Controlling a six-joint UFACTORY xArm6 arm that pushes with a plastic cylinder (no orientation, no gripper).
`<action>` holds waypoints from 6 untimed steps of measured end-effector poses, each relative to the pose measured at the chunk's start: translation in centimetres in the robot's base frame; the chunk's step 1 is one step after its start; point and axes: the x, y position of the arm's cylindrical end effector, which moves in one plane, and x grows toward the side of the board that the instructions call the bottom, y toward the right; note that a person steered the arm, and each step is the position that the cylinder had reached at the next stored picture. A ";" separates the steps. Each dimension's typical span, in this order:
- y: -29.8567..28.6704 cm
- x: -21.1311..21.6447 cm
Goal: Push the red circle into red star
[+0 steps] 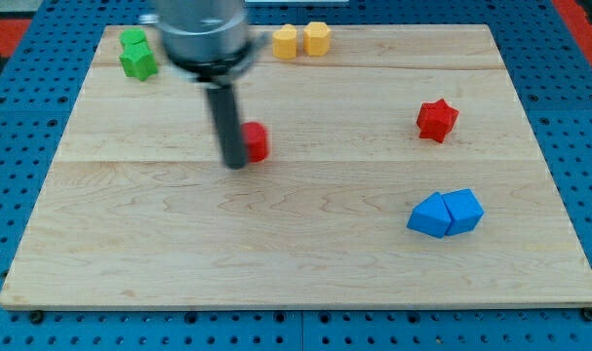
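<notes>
While the red circle sits left of the board's middle, partly hidden behind the rod, it is well apart from the red star, which lies toward the view's right and slightly higher. No contact between the two, so the push is not done; nearly the whole gap is left to cover.

My tip rests on the surface touching or just beside the circle's left edge, on the side away from the star. That placement suits a push toward the view's right. Judgement: approach looks complete, travel barely begun.

End effector: a plain dark rod with no jaws, so it is neither open nor closed and it grips nothing; it can only shove.

The lane between circle and star is bare wood. Because the star lies a little nearer the view's top than the circle, the push likely needs a slight upward slant, or the circle may slip past below the star.

Other blocks, all clear of the lane:
- two green blocks at the view's top left, touching each other; shapes unclear
- two yellow blocks at the top, side by side
- two blue blocks at lower right, pressed together, below the star
</notes>
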 end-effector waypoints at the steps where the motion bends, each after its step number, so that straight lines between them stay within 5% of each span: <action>1: 0.6 -1.8; 2: -1.6 -4.6; 4: 15.9 -4.0; 6: 9.4 -1.2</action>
